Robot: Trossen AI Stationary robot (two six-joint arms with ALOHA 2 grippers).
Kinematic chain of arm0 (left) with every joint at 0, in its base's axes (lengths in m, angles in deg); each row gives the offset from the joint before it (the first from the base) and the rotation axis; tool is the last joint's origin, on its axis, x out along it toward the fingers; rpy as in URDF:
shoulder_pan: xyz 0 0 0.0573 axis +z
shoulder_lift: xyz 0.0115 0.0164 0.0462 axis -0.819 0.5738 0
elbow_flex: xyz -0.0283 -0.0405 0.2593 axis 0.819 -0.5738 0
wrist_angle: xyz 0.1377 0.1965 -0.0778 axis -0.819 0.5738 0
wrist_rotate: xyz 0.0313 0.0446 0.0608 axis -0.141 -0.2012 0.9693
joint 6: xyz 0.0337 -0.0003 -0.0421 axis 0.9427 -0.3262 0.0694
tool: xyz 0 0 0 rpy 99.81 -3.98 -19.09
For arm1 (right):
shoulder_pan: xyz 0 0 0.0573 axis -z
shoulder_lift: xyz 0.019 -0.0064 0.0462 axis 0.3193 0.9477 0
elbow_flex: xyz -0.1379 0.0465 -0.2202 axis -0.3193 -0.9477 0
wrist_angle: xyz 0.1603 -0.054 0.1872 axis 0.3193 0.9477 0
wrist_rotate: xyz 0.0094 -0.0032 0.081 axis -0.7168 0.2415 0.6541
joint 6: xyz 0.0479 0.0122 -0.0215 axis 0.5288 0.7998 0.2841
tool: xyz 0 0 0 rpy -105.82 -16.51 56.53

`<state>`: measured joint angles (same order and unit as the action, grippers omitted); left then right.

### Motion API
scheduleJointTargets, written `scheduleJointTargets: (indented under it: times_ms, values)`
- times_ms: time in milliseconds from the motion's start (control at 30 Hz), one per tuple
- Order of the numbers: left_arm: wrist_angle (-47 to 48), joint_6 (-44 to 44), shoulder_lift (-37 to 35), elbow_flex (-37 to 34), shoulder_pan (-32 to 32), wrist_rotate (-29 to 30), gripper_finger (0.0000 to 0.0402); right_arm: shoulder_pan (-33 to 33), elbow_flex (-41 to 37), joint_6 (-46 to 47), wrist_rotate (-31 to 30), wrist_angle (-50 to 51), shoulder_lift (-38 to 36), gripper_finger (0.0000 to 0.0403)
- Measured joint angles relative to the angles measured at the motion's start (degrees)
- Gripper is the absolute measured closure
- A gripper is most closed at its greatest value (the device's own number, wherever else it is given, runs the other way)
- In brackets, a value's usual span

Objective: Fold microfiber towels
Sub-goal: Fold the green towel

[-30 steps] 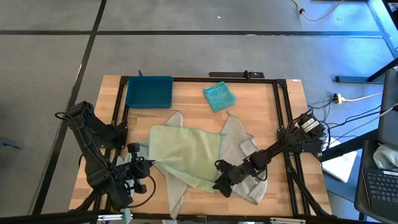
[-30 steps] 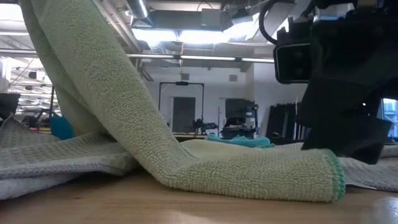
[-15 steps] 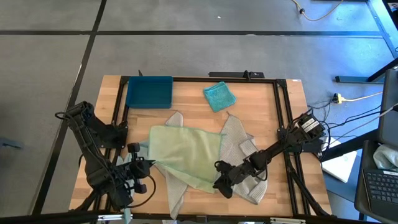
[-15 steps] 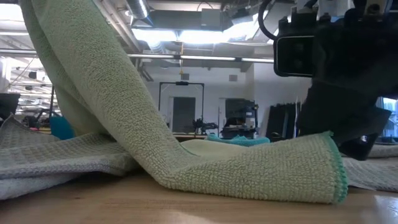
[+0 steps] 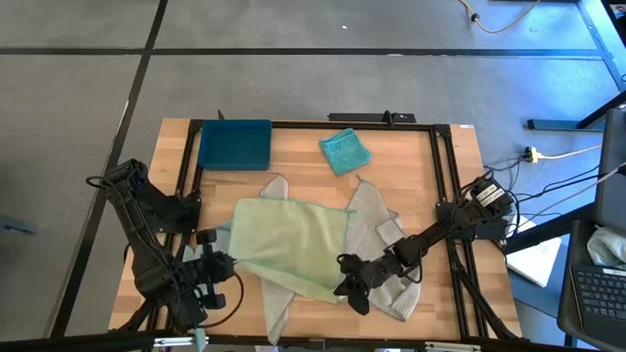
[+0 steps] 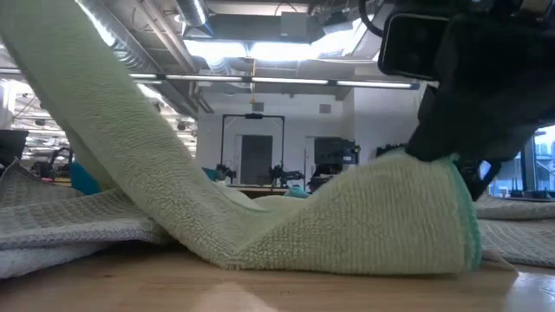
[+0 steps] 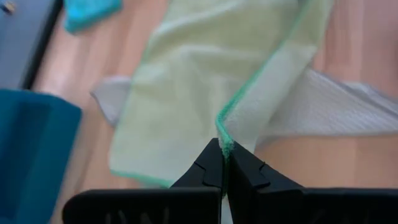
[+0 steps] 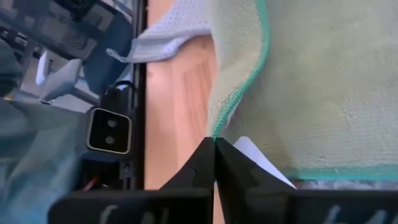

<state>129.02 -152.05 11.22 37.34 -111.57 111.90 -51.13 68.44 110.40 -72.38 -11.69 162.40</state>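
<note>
The pale green towel (image 5: 289, 240) lies spread over two light grey towels (image 5: 383, 227) in the middle of the table. My left gripper (image 5: 225, 262) is shut on its near left corner and holds that corner up. My right gripper (image 5: 344, 284) is shut on its near right corner. The towel's near edge sags onto the bare wood between the two holds. A teal towel (image 5: 344, 151) lies folded into a small square toward the far side, touched by no gripper. My left gripper (image 7: 224, 150) pinches the green-hemmed corner (image 7: 225, 134) of the pale green towel between its two fingertips, slanting down from the near left. The corner is lifted clear, and the cloth (image 6: 104, 130) runs down from it in a straight slope to the table. My right gripper (image 8: 214, 142) pinches the pale green towel's near right corner (image 8: 216, 127) at its green hem between its two fingertips, slanting down from the table's right. The corner (image 6: 434, 173) is raised a little. The cloth below it (image 6: 364, 251) still rests on the table.
A rigid dark blue tray (image 5: 235, 144) stands at the far left. A black frame (image 5: 440, 176) runs round the tabletop. Bare wood (image 5: 293, 161) shows between the tray, the teal towel and the spread towels.
My right gripper has shut on the pale green towel's near right corner, rolled its wrist and raised the corner off the table. On the left, the cloth that hung in a curve from my left gripper now runs in a straighter slope; the middle stays down.
</note>
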Motion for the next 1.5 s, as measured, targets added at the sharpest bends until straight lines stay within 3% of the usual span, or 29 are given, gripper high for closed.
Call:
scheduleJointTargets:
  times_ms: [333, 567, 900, 1033, 1233, 1500]
  values:
    - [0.05, -4.09, 0.0, 0.0, -1.31, -5.52, 0.0401, 0.0, 0.0, -2.64, 1.09, -0.2, -0.04, 0.0398]
    - [0.02, -5.76, 0.0, 0.0, -1.35, -14.58, 0.0401, 0.09, 2.41, -9.79, 0.88, 1.26, -2.94, 0.04]
    - [-4.66, -5.38, -0.02, -8.05, -1.63, -19.81, 0.0401, 0.04, 13.37, -19.04, -10.11, 33.42, -10.3, 0.0401]
    - [-3.27, -4.09, -0.02, -12.29, -1.18, -17.92, 0.0401, 0.06, 19.45, -21.07, -21.26, 48.72, -11.62, 0.0401]
    - [3.01, -4.92, -0.13, -16.61, -1.18, -7.36, 0.0401, 0.36, 23.56, -20.6, -39.04, 64.95, -11.77, 0.0401]
    - [6.48, -7.44, -0.13, -25.54, 1.83, -1.71, 0.0401, 5.82, 19.38, -17.64, -39.71, 66.86, -11.7, 0.0401]
